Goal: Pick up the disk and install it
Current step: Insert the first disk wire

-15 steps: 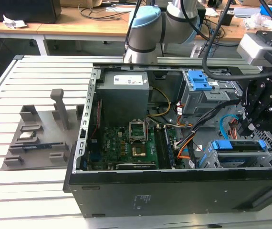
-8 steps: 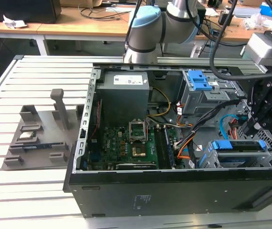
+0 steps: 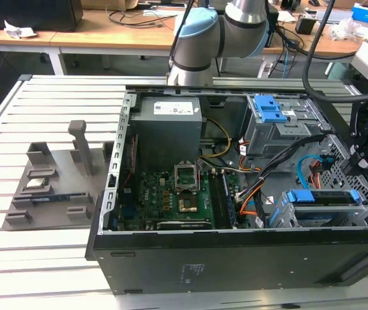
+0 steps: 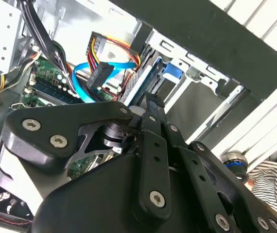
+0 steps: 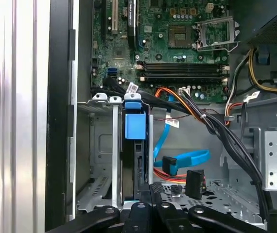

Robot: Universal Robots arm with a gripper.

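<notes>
Installation looks to be the step in hand, and late in it: the disk (image 5: 132,145) already stands on edge inside the drive cage (image 5: 102,145), its blue bracket toward the motherboard (image 5: 177,29) and its other end toward the gripper (image 5: 150,191). The gripper sits just beside the cage at that end, in line with the disk. Whether its jaws are parted or closed, and whether they have hold of the disk or merely meet it, I cannot tell.

In the exterior view the disk (image 3: 323,197) lies in the same cage, with the gripper (image 3: 358,155) by the case's right edge. Judged from this, what is left is seating. That calls for a straight push along the cage rails, with no twist, and care for the blue cable (image 5: 187,158) and the orange leads lying loose just beside the cage.

The computer case (image 3: 235,258) holds the cage, the motherboard, the grey power-supply box (image 3: 168,123) well apart from the cage, and a second bay with a blue latch (image 3: 268,110). The cage holds the one disk, in the slot nearest the cables
</notes>
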